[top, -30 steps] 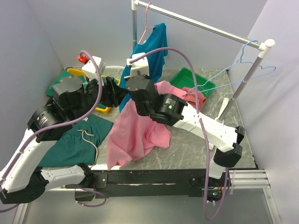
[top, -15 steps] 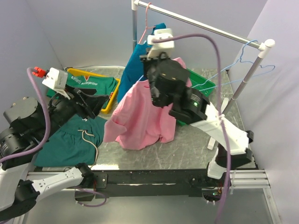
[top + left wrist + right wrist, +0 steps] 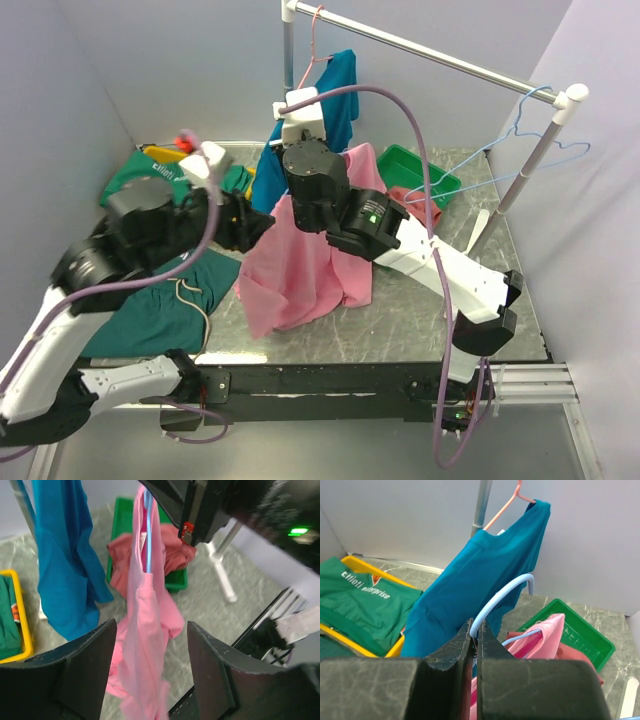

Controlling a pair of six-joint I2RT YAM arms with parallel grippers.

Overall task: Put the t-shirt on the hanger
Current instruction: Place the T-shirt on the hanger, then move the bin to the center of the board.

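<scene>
The bright pink cotton t-shirt [image 3: 305, 275] draped the thin light-blue wire hanger [image 3: 501, 596] (seemingly half-seated), which the right tool [image 3: 475, 628] pinched; the left tool [image 3: 150, 630] gaped empty, and straightening looked undone.

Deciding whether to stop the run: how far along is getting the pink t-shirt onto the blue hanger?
Done: the t-shirt hangs from the hanger, blue wire showing inside the fabric. In hand: the right gripper is shut on the hanger below its hook; the left gripper is open, facing the shirt. Left: probably seating both shoulders, which I cannot confirm.
</scene>
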